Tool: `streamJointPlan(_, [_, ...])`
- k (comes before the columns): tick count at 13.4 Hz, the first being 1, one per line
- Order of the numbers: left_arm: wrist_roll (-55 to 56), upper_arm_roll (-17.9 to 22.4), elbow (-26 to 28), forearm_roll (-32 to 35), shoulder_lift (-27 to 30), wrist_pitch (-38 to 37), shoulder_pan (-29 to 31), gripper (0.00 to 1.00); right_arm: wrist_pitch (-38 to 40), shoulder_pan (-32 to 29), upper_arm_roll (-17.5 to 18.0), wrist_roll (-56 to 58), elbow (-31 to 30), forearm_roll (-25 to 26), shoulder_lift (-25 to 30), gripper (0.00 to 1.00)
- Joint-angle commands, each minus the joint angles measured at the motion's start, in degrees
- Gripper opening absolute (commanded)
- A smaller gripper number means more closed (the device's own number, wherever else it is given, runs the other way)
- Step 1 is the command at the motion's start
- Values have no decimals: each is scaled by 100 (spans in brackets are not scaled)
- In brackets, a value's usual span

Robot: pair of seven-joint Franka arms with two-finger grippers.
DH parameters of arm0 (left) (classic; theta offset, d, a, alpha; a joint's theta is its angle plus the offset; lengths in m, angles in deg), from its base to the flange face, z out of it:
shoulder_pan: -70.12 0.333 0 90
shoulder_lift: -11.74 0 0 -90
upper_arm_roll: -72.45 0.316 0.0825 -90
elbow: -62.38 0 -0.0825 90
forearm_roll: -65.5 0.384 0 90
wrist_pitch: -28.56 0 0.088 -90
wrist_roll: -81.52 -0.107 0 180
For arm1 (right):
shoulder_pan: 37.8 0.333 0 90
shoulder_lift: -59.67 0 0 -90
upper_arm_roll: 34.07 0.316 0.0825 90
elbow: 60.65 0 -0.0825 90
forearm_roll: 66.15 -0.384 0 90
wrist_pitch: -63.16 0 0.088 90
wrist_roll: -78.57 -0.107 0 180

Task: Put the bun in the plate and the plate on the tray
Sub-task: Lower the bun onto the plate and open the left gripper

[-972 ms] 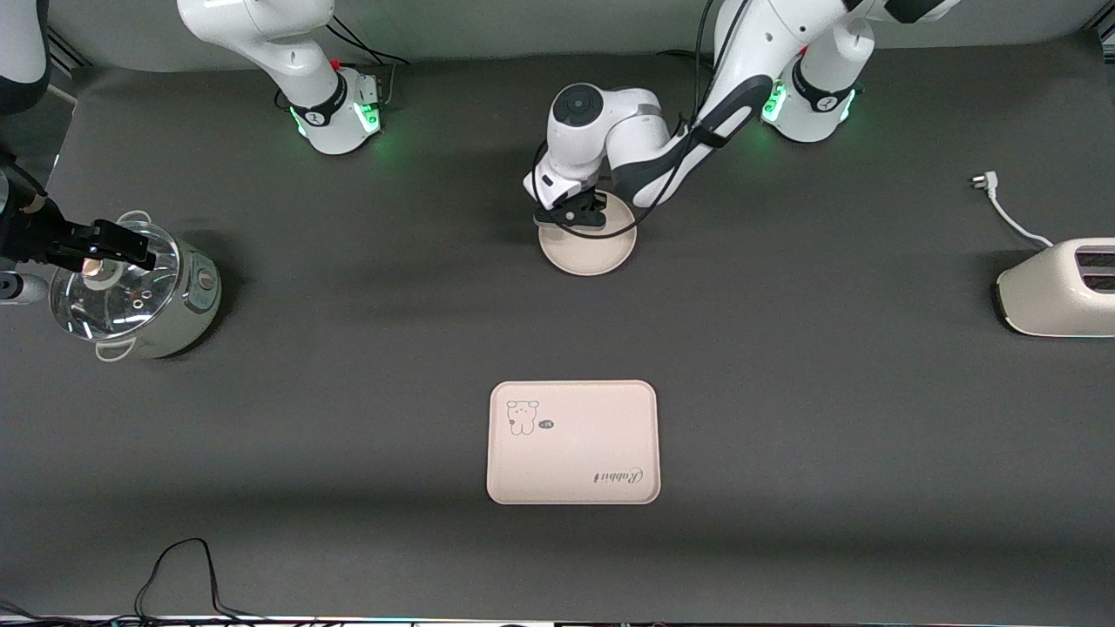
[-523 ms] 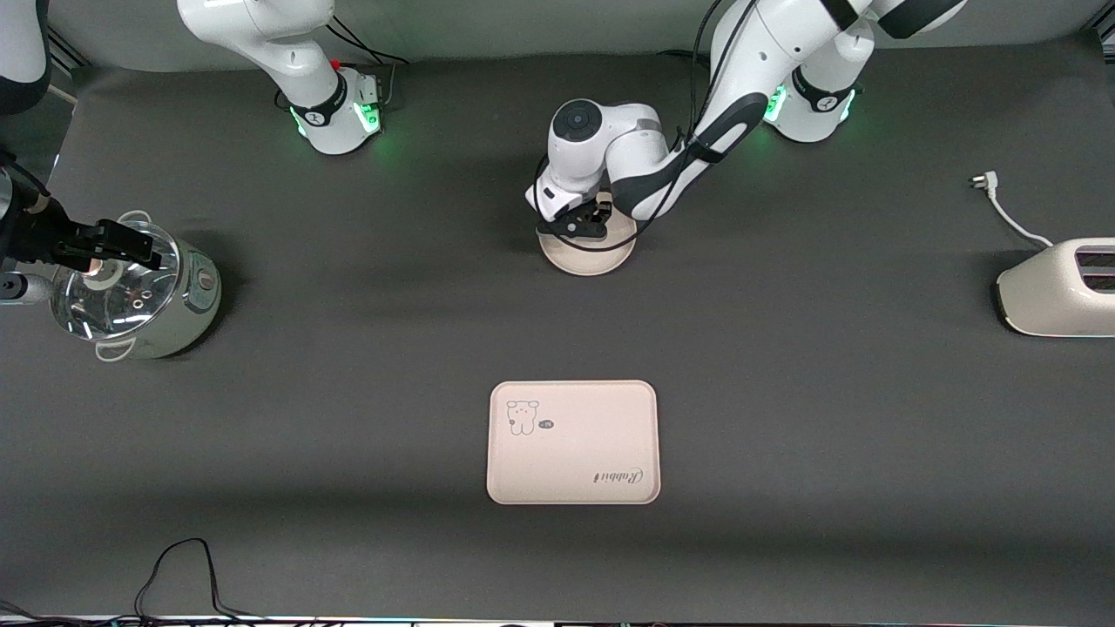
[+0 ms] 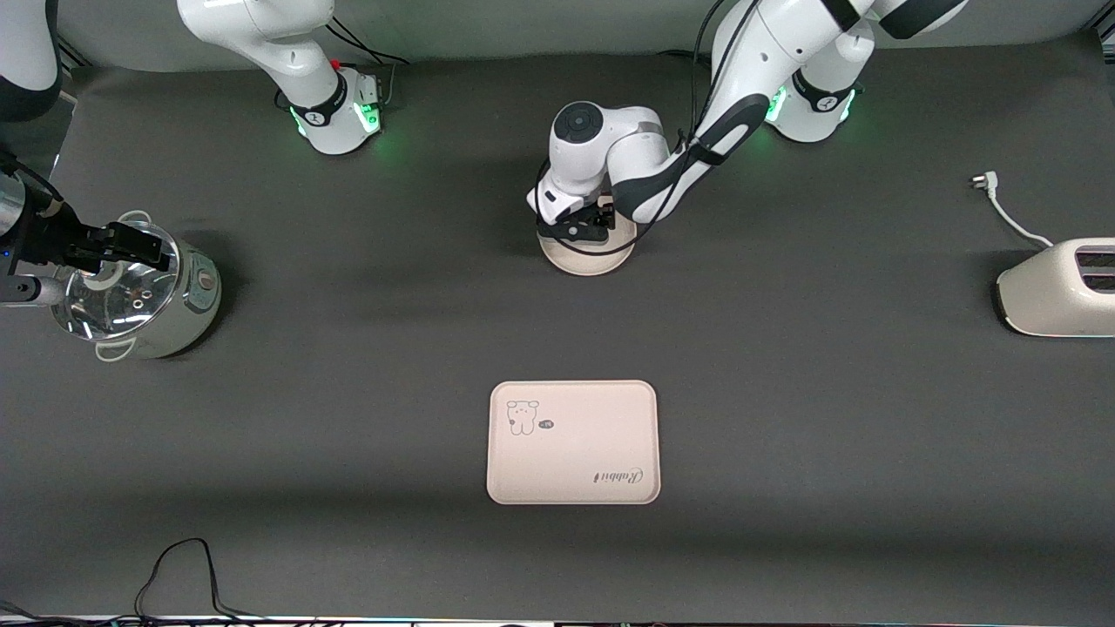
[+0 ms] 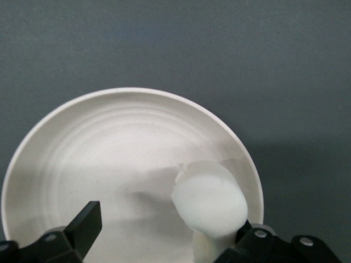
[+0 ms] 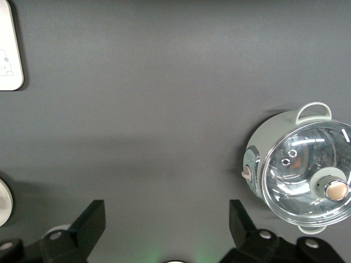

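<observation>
The round cream plate point(image 3: 589, 258) lies on the dark table near the robots' bases. My left gripper point(image 3: 581, 228) is low over it and open. In the left wrist view the white bun point(image 4: 211, 200) lies in the plate point(image 4: 109, 153), against one finger, while the other finger point(image 4: 83, 223) stands well clear of it; the left gripper point(image 4: 164, 224) does not clamp it. The bun is hidden in the front view. The printed tray point(image 3: 575, 453) lies nearer the front camera than the plate, with nothing on it. My right gripper point(image 3: 131, 246) is open over the pot.
A glass-lidded pot point(image 3: 131, 292) stands at the right arm's end of the table and also shows in the right wrist view point(image 5: 299, 164). A white toaster point(image 3: 1058, 287) with its plug cord point(image 3: 1002, 205) stands at the left arm's end. A black cable point(image 3: 174, 566) lies by the front edge.
My left gripper has shifted a little over the plate and sits lower. My right gripper has drifted slightly over the pot. The plate and tray have not moved.
</observation>
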Motion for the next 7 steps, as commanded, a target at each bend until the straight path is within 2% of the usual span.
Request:
streamJointPlan(1, [166, 129, -52, 140, -20, -45, -116, 100, -141, 28, -8, 124, -273, -107, 245, 100])
streamJointPlan(5, [201, 129, -52, 140, -20, -45, -116, 100, -115, 45, 27, 80, -299, -124, 254, 100])
streamJointPlan(7, [262, 129, -52, 140, -20, -45, -125, 100, -98, 142, 18, 62, -343, -291, 271, 100])
